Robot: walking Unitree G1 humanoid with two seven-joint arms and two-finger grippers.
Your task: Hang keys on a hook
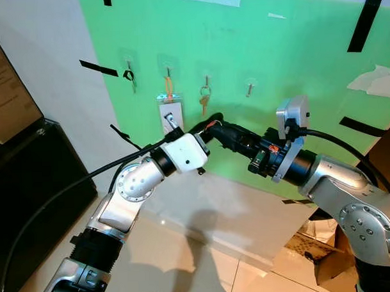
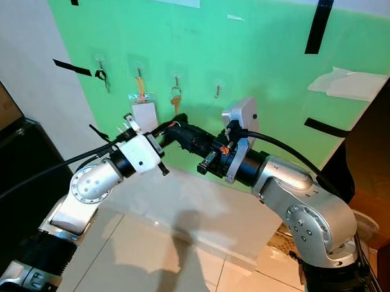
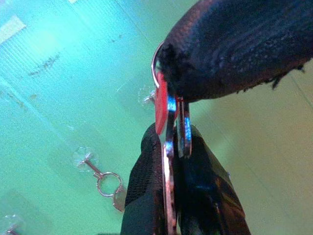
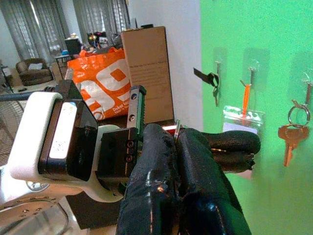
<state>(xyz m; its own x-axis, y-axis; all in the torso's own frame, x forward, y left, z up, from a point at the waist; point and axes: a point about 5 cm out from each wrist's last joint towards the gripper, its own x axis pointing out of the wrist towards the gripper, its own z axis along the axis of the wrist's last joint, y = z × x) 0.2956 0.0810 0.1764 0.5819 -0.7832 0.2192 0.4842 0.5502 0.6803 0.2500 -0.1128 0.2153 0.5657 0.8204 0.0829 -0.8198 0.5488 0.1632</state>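
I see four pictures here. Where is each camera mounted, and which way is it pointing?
Left eye view: on the head, facing the green wall panel with its clear stick-on hooks; both silver arms meet before it.
Right eye view: its twin, same scene slightly shifted.
Left wrist view: on the left arm, looking along the left gripper, shut on a red-tagged set of keys.
Right wrist view: on the right arm, looking along the right gripper, fingers together at those keys.
Shared: both wrist views catch the hung brass key on its ring.
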